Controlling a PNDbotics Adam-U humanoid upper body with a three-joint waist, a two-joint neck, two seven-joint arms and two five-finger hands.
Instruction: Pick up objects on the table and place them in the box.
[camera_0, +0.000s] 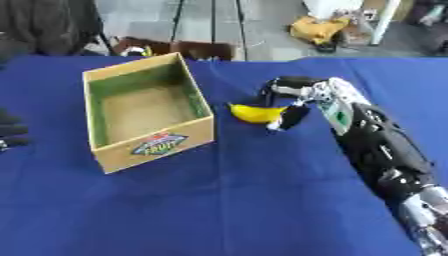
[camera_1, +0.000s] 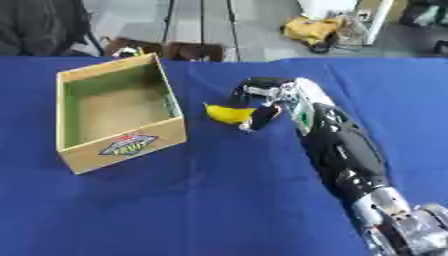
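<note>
A yellow banana (camera_0: 254, 113) lies on the blue table just right of the cardboard box (camera_0: 154, 146). My right hand (camera_0: 293, 97) reaches in from the lower right and curls over the banana's right end, with fingers above it and the thumb (camera_0: 290, 117) below. The box is open on top and shows nothing inside but its brown floor. It carries a fruit label (camera_0: 160, 143) on its front wall. My left hand (camera_0: 10, 131) shows only as dark fingers at the left edge of the left eye view.
Blue cloth (camera_0: 219, 200) covers the whole table. Beyond the far edge are a brown object (camera_0: 206, 50), a yellow bag (camera_0: 317, 28) on the floor and a dark garment (camera_0: 44, 22) at the top left.
</note>
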